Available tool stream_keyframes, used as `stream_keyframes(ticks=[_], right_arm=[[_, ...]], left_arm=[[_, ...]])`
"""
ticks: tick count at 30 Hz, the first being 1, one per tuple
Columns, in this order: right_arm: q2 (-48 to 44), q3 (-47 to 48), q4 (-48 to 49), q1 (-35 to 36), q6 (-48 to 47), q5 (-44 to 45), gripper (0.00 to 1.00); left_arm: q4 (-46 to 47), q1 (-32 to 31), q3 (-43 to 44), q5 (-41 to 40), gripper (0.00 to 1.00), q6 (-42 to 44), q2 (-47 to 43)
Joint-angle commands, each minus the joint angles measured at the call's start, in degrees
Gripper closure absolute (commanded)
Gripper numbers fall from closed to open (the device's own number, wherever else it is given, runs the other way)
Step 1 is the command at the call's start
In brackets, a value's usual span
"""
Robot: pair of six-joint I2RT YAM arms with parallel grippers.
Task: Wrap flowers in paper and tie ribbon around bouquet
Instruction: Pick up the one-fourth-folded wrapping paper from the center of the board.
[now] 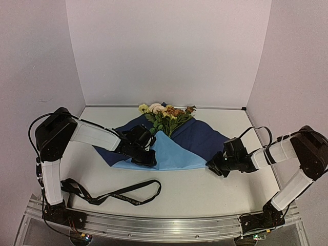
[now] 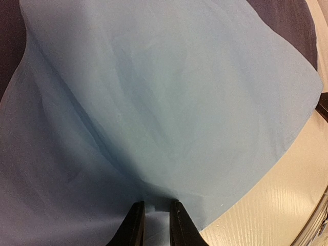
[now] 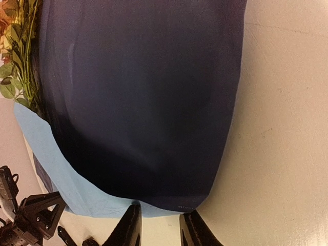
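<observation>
The flowers (image 1: pixel 166 114) lie at the back of the table, heads away from me, stems running under the paper (image 1: pixel 197 136). The sheet lies dark side up, with a light blue flap (image 1: pixel 169 151) folded over the stems. My left gripper (image 1: pixel 146 156) rests on the flap's left part, and in the left wrist view its fingers stand apart, with paper (image 2: pixel 169 92) showing between them. My right gripper (image 3: pixel 161 210) stands open at the sheet's near right corner (image 3: pixel 225 200), bare table between its fingers. The ribbon (image 1: pixel 118 195) lies loose in front of the left arm.
White walls close in the table (image 1: pixel 205 189) on three sides. A metal rail (image 1: pixel 164 225) runs along the near edge by the arm bases. In the right wrist view, leaves (image 3: pixel 18 56) show at the upper left and the left arm's black parts (image 3: pixel 31 220) at the lower left.
</observation>
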Motion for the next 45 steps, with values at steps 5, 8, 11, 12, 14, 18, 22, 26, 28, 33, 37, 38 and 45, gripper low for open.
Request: stream_keyframes(ticks=[5, 8, 11, 12, 14, 18, 22, 26, 28, 33, 37, 38, 45], right_arm=[[1.61, -1.15, -1.90, 0.30, -2.65, 4.17, 0.92], [1.10, -1.76, -1.45, 0.37, -3.43, 4.59, 0.99], [0.11, -2.93, -0.54, 0.33, -4.09, 5.18, 1.00], [-0.28, -3.41, -0.05, 0.34, -4.16, 5.44, 1.00], [-1.07, -4.51, 0.71, 0.41, -4.19, 5.79, 1.00], [-3.07, -6.57, 0.97, 0.65, -4.21, 6.49, 1.00], [-5.60, -8.81, 0.93, 0.65, -4.29, 7.08, 1.00], [-8.68, -11.51, 0.80, 0.66, -3.89, 8.15, 1.00], [-10.62, -13.06, 0.34, 0.66, -3.71, 8.75, 1.00], [-14.50, -14.81, -1.58, 0.65, -3.86, 9.33, 1.00], [-17.84, -15.16, -4.84, 0.67, -4.52, 9.23, 1.00], [-18.63, -15.17, -5.96, 0.66, -4.77, 9.18, 1.00], [-22.51, -14.29, -12.22, 0.66, -6.86, 7.79, 1.00]], left_arm=[[-1.77, 0.33, 1.66, 0.13, 0.80, 0.66, 1.28], [-2.14, 0.18, 2.20, 0.62, 0.78, 1.27, 1.07], [-2.94, 0.04, 3.29, 0.62, 0.75, 1.98, 0.54], [-3.20, -0.04, 3.70, 0.54, 0.74, 2.20, 0.32], [-4.07, -0.31, 4.72, 0.41, 0.73, 2.64, -0.21], [-5.94, -1.91, 7.38, 0.25, 0.71, 4.29, -1.65], [-8.00, -5.14, 11.89, 0.92, 0.71, 6.88, -1.08], [-8.61, -8.78, 15.72, 2.44, 0.71, 10.20, 1.21], [-8.38, -10.46, 17.68, 3.61, 0.72, 12.51, 2.70], [-8.69, -13.43, 22.94, 5.33, 0.74, 17.14, 8.55], [-7.44, -14.31, 25.48, 5.89, 0.74, 19.83, 11.73], [-7.29, -14.66, 26.10, 5.77, 0.74, 20.61, 12.37], [-7.83, -16.22, 30.18, 3.09, 0.75, 23.89, 17.12]])
